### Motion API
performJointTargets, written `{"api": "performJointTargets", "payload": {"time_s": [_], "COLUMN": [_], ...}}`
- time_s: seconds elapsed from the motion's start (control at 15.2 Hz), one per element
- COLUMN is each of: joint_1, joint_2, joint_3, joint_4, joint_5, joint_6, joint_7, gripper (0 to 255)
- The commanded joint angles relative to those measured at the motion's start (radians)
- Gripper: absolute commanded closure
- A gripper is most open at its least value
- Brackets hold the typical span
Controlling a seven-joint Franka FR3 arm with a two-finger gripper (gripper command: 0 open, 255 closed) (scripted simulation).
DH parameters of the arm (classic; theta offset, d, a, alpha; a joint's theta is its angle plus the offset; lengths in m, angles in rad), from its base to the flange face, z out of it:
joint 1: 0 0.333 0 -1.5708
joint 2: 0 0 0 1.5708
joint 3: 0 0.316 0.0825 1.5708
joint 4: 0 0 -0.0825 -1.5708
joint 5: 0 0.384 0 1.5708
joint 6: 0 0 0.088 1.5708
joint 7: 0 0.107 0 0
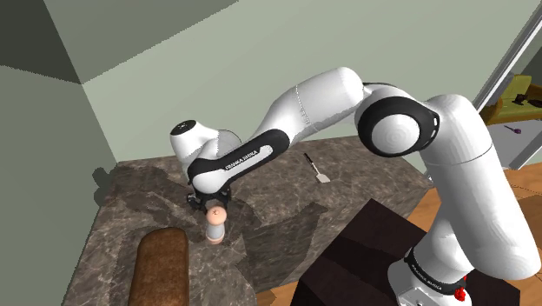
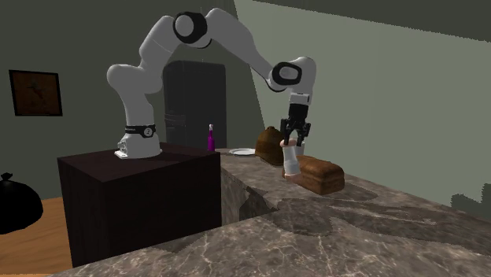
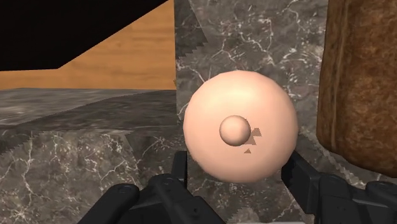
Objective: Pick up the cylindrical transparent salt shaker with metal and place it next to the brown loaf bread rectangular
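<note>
The salt shaker (image 1: 215, 224) has a pale pink domed cap and a light body. It stands upright on the dark marble counter (image 1: 287, 209), close beside the end of the brown loaf (image 1: 161, 265). My gripper (image 1: 208, 203) hangs right over the cap. In the wrist view the cap (image 3: 240, 127) sits between my two fingers (image 3: 180, 170), which flank it with the jaws spread and no clear contact. The loaf (image 3: 362, 83) lies just beyond one finger. In the second exterior view the gripper (image 2: 296, 138) stands at the shaker's (image 2: 291, 161) top, with the loaf (image 2: 321, 175) alongside.
A small knife-like utensil (image 1: 316, 169) lies further back on the counter. A purple bottle (image 2: 210, 138), a white plate (image 2: 244, 152) and another brown object (image 2: 270, 145) stand near the stand (image 2: 134, 197). The counter edge drops to a wooden floor (image 3: 127, 57).
</note>
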Motion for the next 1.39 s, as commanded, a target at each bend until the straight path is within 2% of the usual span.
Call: {"api": "performJointTargets", "payload": {"time_s": [0.0, 0.66, 1.19, 1.25, 1.32], "joint_1": [0.001, 0.01, 0.01, 0.01, 0.01], "joint_2": [0.017, 0.105, 0.105, 0.105, 0.105], "joint_3": [-0.002, -0.015, -0.015, -0.015, -0.015], "joint_4": [0.0, 0.013, 0.014, 0.014, 0.013], "joint_5": [-0.003, -0.019, -0.019, -0.019, -0.019], "joint_6": [0.017, 0.092, 0.091, 0.091, 0.091], "joint_7": [0.003, 0.015, 0.015, 0.015, 0.015], "gripper": [255, 255, 255, 0, 0]}}
